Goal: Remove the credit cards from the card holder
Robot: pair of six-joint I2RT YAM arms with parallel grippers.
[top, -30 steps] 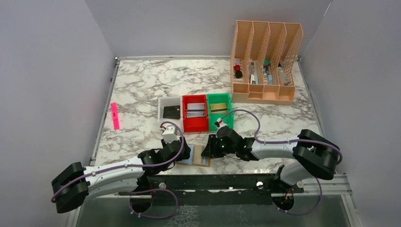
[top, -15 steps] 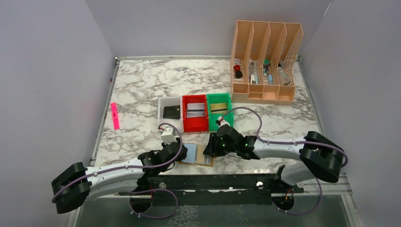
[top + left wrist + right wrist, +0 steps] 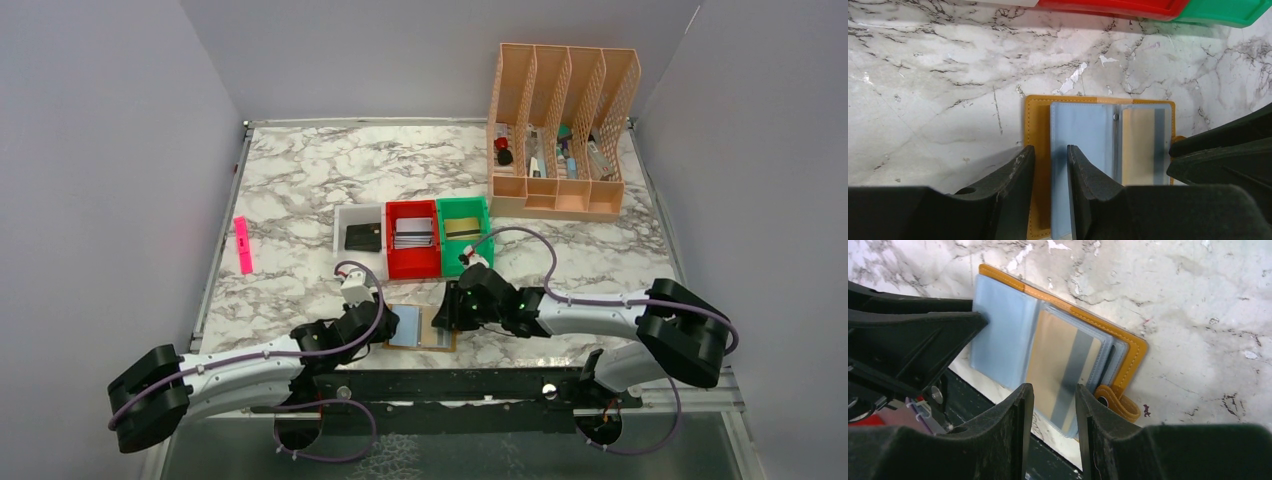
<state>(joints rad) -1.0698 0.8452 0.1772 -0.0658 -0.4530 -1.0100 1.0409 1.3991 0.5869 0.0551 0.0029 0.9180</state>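
The card holder (image 3: 418, 327) lies open flat at the table's near edge: tan-brown with pale blue sleeves (image 3: 1083, 135) and a tab (image 3: 1118, 402) on its right side. A gold card with a grey stripe (image 3: 1063, 360) sits in the right sleeve and also shows in the left wrist view (image 3: 1140, 145). My left gripper (image 3: 385, 322) is at the holder's left edge; its jaws (image 3: 1050, 150) stand a narrow gap apart over the tan border and blue panel. My right gripper (image 3: 447, 310) is over the right sleeve, jaws (image 3: 1054, 389) narrowly apart above the gold card, gripping nothing.
A white bin (image 3: 345, 228) holding a dark card, a red bin (image 3: 413, 262) holding grey cards and a green bin (image 3: 480, 215) holding a gold card stand just behind the holder. A peach file organizer (image 3: 562, 130) is at the back right. A pink strip (image 3: 243, 245) lies at left.
My left gripper has narrowed its jaws, uncovering more of the blue panel. The holder and my right gripper have shifted slightly right.
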